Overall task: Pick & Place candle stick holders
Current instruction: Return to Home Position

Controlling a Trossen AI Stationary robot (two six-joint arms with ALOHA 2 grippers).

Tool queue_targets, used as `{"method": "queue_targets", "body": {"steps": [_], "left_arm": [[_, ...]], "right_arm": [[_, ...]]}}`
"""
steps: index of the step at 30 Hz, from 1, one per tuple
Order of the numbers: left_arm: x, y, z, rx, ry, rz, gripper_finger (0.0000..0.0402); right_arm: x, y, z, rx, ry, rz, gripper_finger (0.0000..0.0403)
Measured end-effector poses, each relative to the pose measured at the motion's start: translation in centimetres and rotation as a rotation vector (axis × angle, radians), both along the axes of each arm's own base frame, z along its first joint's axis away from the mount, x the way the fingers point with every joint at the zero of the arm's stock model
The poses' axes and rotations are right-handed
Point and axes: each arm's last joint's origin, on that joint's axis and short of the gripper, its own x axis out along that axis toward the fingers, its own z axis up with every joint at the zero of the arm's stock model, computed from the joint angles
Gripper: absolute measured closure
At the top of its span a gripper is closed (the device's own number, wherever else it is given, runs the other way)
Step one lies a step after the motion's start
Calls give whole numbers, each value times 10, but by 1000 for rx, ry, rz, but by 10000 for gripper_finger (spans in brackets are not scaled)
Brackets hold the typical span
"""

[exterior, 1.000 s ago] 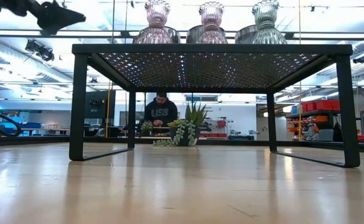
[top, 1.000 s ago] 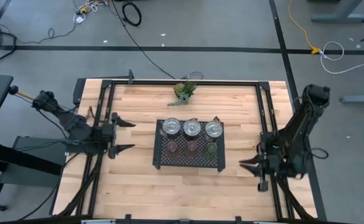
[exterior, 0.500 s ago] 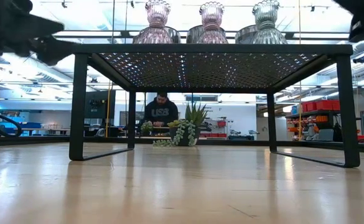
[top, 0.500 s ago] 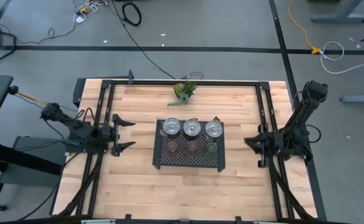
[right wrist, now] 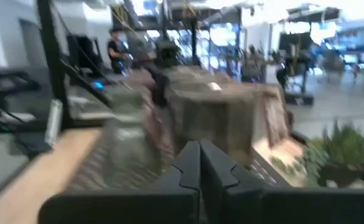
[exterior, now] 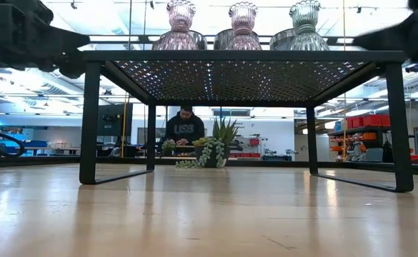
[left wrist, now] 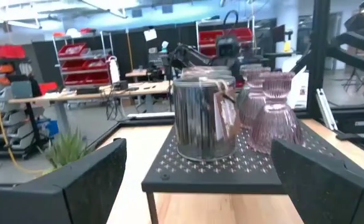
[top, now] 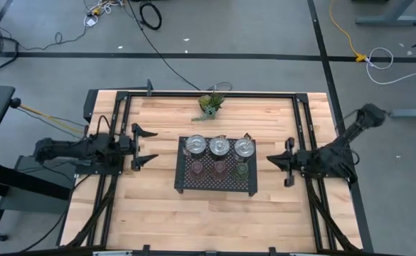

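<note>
Shelf, black with a perforated top, stands on four legs at the centre of the desk. All six candle stick holders sit on its top in two rows of three.

Row toward the far edge of the desk: three silver holders, side by side, upright.

Row toward the near edge: two pink glass holders at the left and middle positions, and one green glass holder at the right. Each stands just in front of a silver one. The low view shows all three glass pieces upright.

A plant stands on the desk behind the shelf, close to the far edge and apart from the shelf.

Left gripper: positioned near the left edge of the desk, level with the shelf top and pointing at its left side, not touching it. Jaws spread wide; the fingers hold nothing.

Right gripper: positioned near the right edge of the desk, pointing at the right side of the shelf, clear of it. Jaws closed together, fingers meeting with nothing between them.

A person is visible in the room beyond the desk.
</note>
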Motion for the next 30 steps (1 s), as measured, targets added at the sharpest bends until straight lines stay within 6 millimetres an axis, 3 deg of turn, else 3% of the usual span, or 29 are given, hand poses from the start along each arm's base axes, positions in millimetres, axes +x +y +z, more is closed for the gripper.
{"method": "queue_targets", "body": {"steps": [12,17,25,30], "left_arm": [[-4,29,0,23,-1,19,3],[-9,35,-1,5,19,-106,3],[-10,41,-6,-56,67,-130,3],[-5,42,-13,-127,135,-171,3]], "right_arm": [[23,-56,-8,-4,54,-66,402],[24,-75,-12,51,88,-56,402],[23,-78,-15,124,108,-67,394],[23,-76,-31,206,247,-152,395]]}}
